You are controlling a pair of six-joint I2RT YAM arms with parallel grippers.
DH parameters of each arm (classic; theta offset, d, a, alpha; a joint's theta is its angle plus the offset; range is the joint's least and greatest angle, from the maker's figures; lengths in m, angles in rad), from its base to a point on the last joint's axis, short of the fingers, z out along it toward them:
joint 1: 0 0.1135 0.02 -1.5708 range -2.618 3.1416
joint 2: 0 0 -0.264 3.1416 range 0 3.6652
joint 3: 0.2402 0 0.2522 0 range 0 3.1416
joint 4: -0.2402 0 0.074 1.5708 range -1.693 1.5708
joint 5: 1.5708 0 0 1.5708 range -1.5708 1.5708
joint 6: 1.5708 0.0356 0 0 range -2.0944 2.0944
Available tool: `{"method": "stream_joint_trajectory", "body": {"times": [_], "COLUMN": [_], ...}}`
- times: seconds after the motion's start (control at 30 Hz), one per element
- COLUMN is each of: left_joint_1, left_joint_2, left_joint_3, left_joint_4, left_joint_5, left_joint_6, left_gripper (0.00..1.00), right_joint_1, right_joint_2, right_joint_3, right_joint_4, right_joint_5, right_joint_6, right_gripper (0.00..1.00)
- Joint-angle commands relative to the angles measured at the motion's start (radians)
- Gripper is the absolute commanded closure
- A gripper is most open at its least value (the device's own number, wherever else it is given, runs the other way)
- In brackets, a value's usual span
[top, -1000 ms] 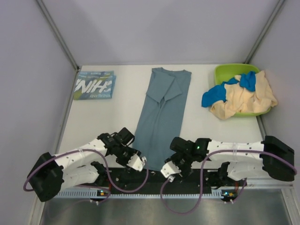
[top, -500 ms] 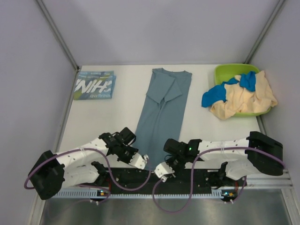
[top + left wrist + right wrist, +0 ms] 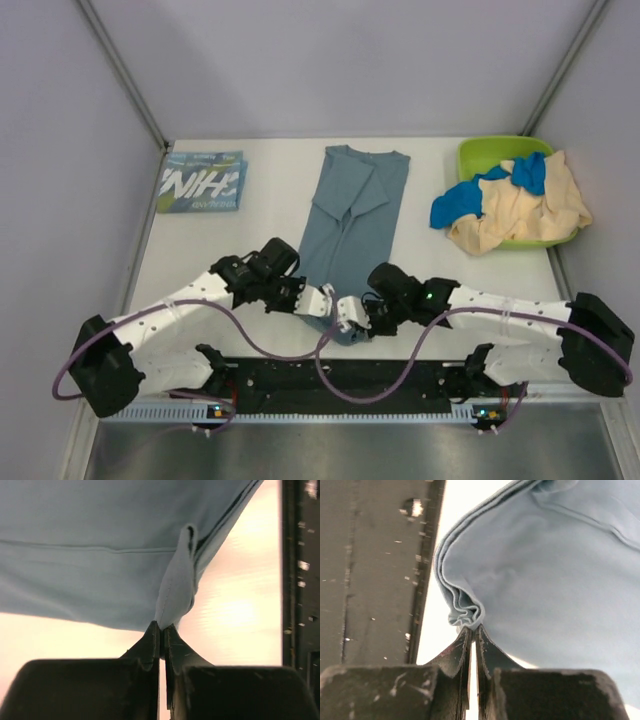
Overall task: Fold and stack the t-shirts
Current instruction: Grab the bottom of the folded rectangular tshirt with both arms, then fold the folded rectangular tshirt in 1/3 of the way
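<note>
A slate-blue t-shirt (image 3: 350, 225) lies lengthwise down the middle of the table, folded narrow. My left gripper (image 3: 325, 302) is shut on its near left hem corner (image 3: 175, 595). My right gripper (image 3: 347, 312) is shut on the bunched near right hem corner (image 3: 465, 611). Both hold the near end lifted and drawn inward. A folded teal t-shirt with white letters (image 3: 201, 182) lies at the far left. A bright blue t-shirt (image 3: 468, 198) and a cream-beige t-shirt (image 3: 525, 208) lie heaped in the tub.
The lime-green tub (image 3: 487, 152) stands at the far right against the wall. A black base rail (image 3: 330, 378) runs along the near edge between the arm mounts. Grey walls close in the left, back and right sides.
Both grippers have shut on the slate-blue shirt's near hem corners. They have moved away from the near edge and toward each other, lifting that end of the shirt.
</note>
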Motion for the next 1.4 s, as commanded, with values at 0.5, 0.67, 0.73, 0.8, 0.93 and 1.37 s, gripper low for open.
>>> {"method": "stream_joint_trajectory", "body": {"times": [0.5,0.67,0.73,0.8,0.93,1.37], "left_joint_1": [0.204,0.224,0.225,0.227,0.236,0.245], "left_joint_2": [0.679,0.807,0.846,0.873,0.916,0.956], "left_joint_3": [0.725,0.836,0.862,0.88,0.917,0.92], "left_joint_4": [0.064,0.07,0.097,0.114,0.128,0.172], "left_joint_5": [-0.169,-0.186,-0.213,-0.224,-0.232,-0.279], "left_joint_6": [-0.064,-0.062,-0.071,-0.073,-0.087,-0.139], "left_gripper": [1.0,1.0,1.0,1.0,1.0,0.98], "right_joint_1": [-0.69,-0.753,-0.773,-0.793,-0.82,-0.853], "right_joint_2": [0.145,0.277,0.317,0.352,0.412,0.518], "right_joint_3": [0.203,0.294,0.305,0.326,0.378,0.46], "right_joint_4": [0.288,0.274,0.292,0.303,0.279,0.256], "right_joint_5": [-0.139,-0.151,-0.143,-0.142,-0.142,-0.081], "right_joint_6": [0.254,0.265,0.276,0.287,0.325,0.389], "right_gripper": [1.0,1.0,1.0,1.0,1.0,1.0]}}
